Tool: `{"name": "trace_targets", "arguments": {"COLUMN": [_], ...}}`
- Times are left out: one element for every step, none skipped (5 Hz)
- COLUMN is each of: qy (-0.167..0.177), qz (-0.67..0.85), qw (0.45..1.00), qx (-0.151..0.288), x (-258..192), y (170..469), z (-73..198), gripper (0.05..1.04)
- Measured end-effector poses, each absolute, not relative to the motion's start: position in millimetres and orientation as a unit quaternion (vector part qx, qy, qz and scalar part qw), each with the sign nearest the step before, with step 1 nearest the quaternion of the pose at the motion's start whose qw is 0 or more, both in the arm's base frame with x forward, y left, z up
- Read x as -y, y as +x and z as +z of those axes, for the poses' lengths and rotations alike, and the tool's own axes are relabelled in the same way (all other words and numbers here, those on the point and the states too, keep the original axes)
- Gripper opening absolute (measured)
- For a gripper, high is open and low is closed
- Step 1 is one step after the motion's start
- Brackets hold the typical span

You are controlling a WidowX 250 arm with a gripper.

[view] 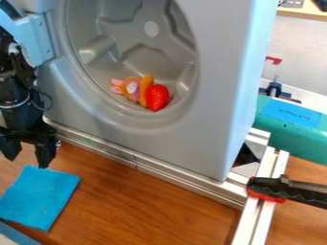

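Observation:
At the left edge, my black gripper (28, 152) hangs pointing down over the wooden table, its two fingers apart and nothing between them. Below it a blue cloth (38, 196) lies flat on the table. Inside the round drum of a grey toy washer (214, 110) rest a red strawberry (157, 97), an orange-brown curved piece (146, 90) against its left side, and a small plush toy (131, 88) with pink parts. The gripper is to the left of the drum opening and touches none of them.
A metal rail (134, 160) runs along the washer's base. At the right, a black and red clamp (281, 189) grips the metal frame. Behind it stands a green object (290, 129) with a blue label. A blue-grey edge (14, 235) shows at the lower left corner.

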State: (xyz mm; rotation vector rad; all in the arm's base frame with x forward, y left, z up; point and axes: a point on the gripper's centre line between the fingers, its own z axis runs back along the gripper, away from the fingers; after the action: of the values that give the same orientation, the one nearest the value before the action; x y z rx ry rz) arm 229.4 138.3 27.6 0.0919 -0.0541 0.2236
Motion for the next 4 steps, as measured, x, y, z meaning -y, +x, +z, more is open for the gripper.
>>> {"name": "trace_targets", "arguments": {"qy": [0.041,0.059,0.078,0.097], "qz": [0.110,0.087,0.108,0.116], "qw": [0.993,0.994,0.991,0.987], "qx": [0.015,0.011,-0.015,-0.055], "x": [-136.1,-149.1,-170.7,-183.7], "y": [226.3,225.3,213.0,210.4], "z": [20.1,0.7,-17.7,-33.7], "gripper": [1.000,1.000,1.000,1.000]}}
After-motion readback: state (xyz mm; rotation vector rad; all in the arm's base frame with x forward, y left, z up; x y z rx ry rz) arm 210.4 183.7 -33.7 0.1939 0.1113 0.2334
